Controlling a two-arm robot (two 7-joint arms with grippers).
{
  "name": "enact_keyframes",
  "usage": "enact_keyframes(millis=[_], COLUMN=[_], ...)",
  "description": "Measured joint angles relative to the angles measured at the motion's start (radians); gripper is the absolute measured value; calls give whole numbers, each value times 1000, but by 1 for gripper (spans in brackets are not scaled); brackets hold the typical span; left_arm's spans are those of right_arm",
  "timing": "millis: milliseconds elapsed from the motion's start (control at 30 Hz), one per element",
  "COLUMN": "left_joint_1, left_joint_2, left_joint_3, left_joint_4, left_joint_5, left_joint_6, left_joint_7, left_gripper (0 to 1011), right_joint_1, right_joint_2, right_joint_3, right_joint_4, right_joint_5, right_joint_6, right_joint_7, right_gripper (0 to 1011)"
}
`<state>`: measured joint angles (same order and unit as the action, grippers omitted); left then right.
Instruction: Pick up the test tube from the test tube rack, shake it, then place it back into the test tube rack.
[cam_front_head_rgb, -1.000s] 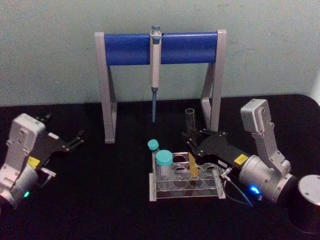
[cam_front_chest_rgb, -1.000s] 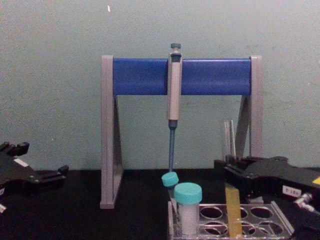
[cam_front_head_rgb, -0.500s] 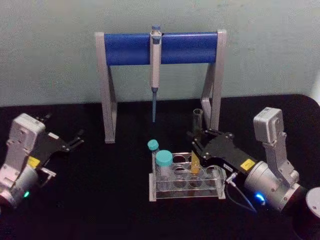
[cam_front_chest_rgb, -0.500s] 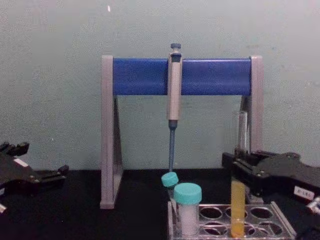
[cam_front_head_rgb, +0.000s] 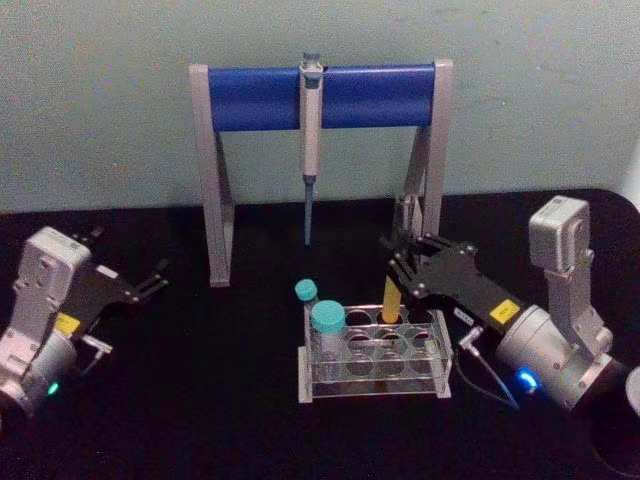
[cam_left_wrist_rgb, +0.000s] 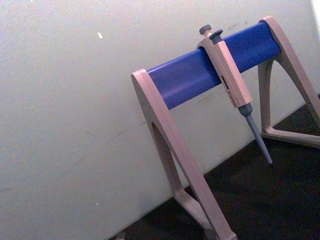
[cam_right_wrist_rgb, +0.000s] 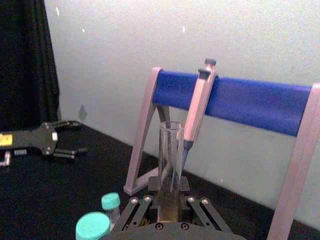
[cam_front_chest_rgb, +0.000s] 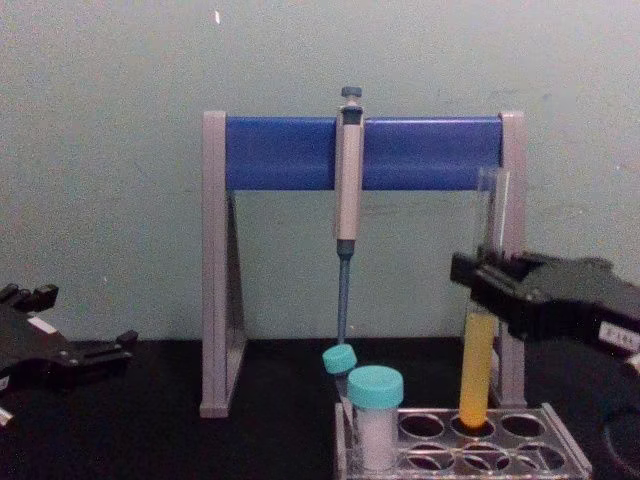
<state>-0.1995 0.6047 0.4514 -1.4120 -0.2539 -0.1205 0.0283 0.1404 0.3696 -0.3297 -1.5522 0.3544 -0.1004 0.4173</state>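
One test tube (cam_front_chest_rgb: 477, 350), pinched by the right gripper (cam_front_chest_rgb: 487, 276), is being lifted higher, nearly out of the test tube rack (cam_front_chest_rgb: 570, 452); left gripper (cam_front_head_rgb: 152, 280) parked, spread.

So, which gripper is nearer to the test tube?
Right. The right gripper is shut on the test tube; the left gripper rests far off to its left.

- Stand (cam_front_head_rgb: 320, 96): grey legs, blue crossbar; upright at the back of the table, close to the wall.
- Pipette (cam_front_head_rgb: 311, 130): grey body, blue tip; hangs from the middle of the crossbar, tip down, clear of the table.
- Capped tubes: two, teal caps, one upright, one leaning, in front of the stand; wide one (cam_front_head_rgb: 328, 318) nearer, narrow one (cam_front_head_rgb: 306, 291) just behind it.
- Table (cam_front_head_rgb: 220, 380): black top.
- Wall (cam_front_head_rgb: 100, 100): pale green.
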Motion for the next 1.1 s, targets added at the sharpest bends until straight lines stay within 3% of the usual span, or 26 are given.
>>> enact_keyframes(millis=[367, 800, 1100], left_joint_1=[0, 0, 0], left_joint_2=[0, 0, 0], left_joint_3=[0, 0, 0], left_joint_4=[0, 0, 0], left_joint_5=[0, 0, 0], left_joint_6=[0, 0, 0], left_joint_7=[0, 0, 0], left_gripper=[1009, 1010, 1010], right_joint_1=[26, 64, 38], right_joint_2=[-1, -7, 8], right_joint_3=[20, 27, 60], right_joint_4=[-42, -26, -53], right_joint_5=[19, 14, 0], right_joint_6=[-2, 10, 16], right_joint_7=[1, -18, -49], right_gripper=[232, 232, 232])
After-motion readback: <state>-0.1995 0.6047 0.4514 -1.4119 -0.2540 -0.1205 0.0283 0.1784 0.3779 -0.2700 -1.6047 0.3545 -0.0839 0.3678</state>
